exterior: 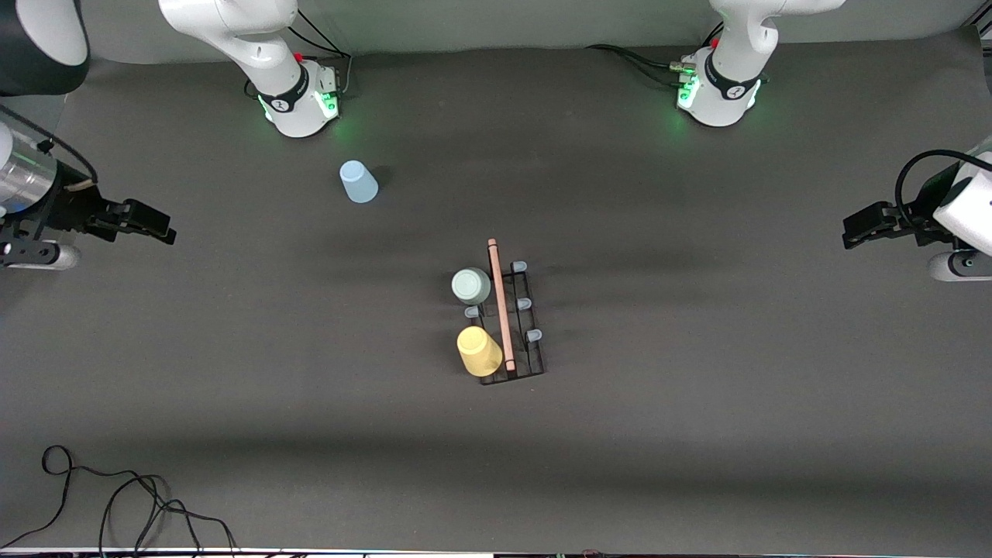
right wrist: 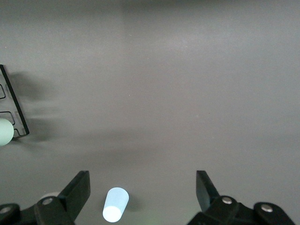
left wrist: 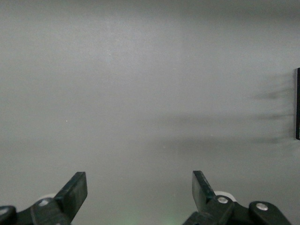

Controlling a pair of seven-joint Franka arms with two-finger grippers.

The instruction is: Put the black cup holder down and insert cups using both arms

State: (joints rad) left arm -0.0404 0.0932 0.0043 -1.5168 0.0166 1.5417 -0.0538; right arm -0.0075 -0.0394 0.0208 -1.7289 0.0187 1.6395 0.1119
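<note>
The black cup holder [exterior: 518,341] stands mid-table with its wooden rod handle [exterior: 501,304] on top. The pale grey-green cup [exterior: 471,286] and the yellow cup [exterior: 479,350] sit upside down on prongs on the side toward the right arm's end. The light blue cup [exterior: 358,182] stands upside down on the table near the right arm's base; it shows in the right wrist view [right wrist: 115,205]. My right gripper [exterior: 159,225] is open and empty, raised at the right arm's end of the table. My left gripper [exterior: 856,230] is open and empty, raised at the left arm's end.
A corner of the rack [right wrist: 14,112] and the grey-green cup [right wrist: 4,131] show in the right wrist view. A black edge [left wrist: 297,103] shows in the left wrist view. Loose black cables [exterior: 116,504] lie at the table's near edge toward the right arm's end.
</note>
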